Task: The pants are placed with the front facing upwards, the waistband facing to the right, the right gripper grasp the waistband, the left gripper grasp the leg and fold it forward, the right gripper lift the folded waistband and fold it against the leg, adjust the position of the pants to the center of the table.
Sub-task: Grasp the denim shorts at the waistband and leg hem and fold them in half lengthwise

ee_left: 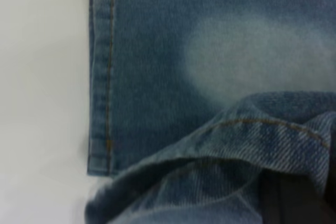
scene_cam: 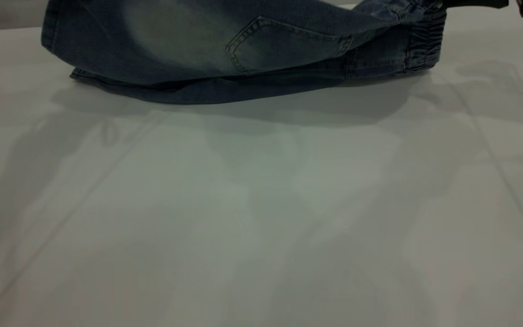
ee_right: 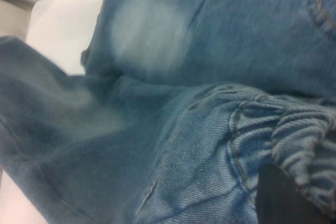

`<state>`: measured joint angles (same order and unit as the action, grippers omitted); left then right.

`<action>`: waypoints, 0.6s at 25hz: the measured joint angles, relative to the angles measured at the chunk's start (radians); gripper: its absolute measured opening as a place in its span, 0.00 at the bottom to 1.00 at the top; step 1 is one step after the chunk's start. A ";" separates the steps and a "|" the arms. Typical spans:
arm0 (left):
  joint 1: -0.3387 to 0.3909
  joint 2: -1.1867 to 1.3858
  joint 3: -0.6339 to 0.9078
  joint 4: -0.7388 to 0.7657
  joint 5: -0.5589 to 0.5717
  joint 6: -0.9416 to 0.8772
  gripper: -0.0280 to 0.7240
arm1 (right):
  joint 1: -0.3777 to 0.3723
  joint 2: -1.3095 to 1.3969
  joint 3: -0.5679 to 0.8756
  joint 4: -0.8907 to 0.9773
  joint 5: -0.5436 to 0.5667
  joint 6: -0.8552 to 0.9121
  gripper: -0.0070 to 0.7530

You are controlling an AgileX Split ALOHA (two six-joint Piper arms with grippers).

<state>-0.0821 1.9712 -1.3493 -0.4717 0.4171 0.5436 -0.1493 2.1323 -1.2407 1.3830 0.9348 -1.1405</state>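
Note:
The blue denim pants (scene_cam: 225,50) lie at the table's far side, doubled over, the upper layer raised off the lower one. The ruffled waistband (scene_cam: 425,43) is at the right end. In the right wrist view the gathered waistband (ee_right: 294,129) drapes over a dark finger (ee_right: 281,200), and my right gripper (ee_right: 299,179) is shut on it. A black part of that gripper (scene_cam: 479,3) shows at the exterior view's top edge. My left gripper (ee_left: 296,174) is shut on the stitched leg hem (ee_left: 262,135), above the flat leg with its pale patch (ee_left: 247,56).
The white table (scene_cam: 261,218) stretches bare from the pants to the near edge. Faint shadows of the arms fall across it. The table's far-left corner (ee_left: 42,77) shows beside the flat leg hem.

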 joint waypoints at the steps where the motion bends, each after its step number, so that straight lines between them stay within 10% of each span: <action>1: 0.000 0.013 -0.017 0.001 0.002 -0.001 0.12 | 0.000 0.002 -0.007 -0.001 0.000 0.000 0.05; 15: 0.042 0.104 -0.196 0.022 0.058 -0.005 0.12 | 0.001 0.034 -0.101 0.007 -0.024 0.014 0.05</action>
<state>-0.0398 2.0751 -1.5455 -0.4500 0.4752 0.5385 -0.1484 2.1663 -1.3421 1.3901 0.9106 -1.1265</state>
